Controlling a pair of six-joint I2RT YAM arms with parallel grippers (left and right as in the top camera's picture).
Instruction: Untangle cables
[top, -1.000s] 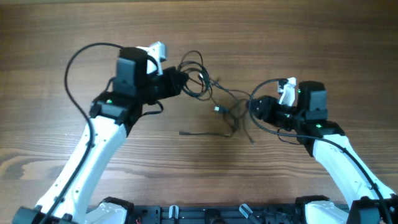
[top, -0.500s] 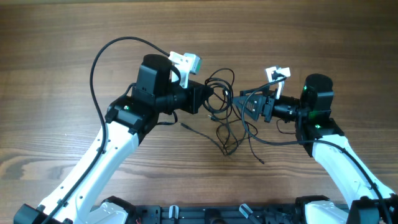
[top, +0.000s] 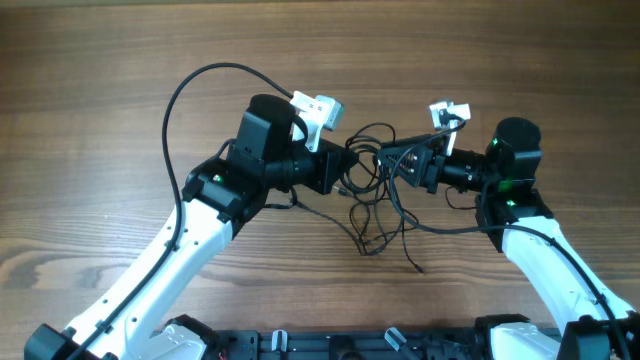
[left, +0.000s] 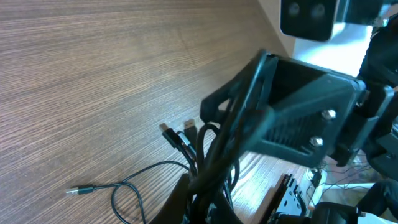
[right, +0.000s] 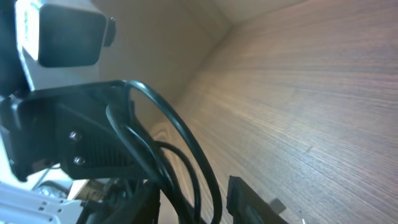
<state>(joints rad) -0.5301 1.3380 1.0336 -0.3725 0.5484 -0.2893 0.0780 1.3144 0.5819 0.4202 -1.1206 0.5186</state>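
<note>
The cables (top: 372, 190) are a tangle of thin black cords strung between my two grippers, with loops hanging to the table and a plug end (top: 418, 268) lying lower right. My left gripper (top: 335, 170) is shut on a bunch of cables and holds it above the table; in the left wrist view the fingers (left: 205, 208) pinch the strands (left: 217, 149). My right gripper (top: 397, 165) faces it a short way off. In the right wrist view its fingers (right: 199, 202) stand apart with several cable loops (right: 180, 149) running between them.
The wooden table (top: 120, 90) lies all around. Loose cable ends with small plugs (left: 177, 134) and one thin plug (left: 73, 190) lie on the wood below the left gripper. Thick black arm wires arc over the left arm (top: 190, 90).
The right gripper rose, and both grippers moved toward each other, the left one rightward. The cable tangle was lifted between them and its loose ends now trail lower on the table.
</note>
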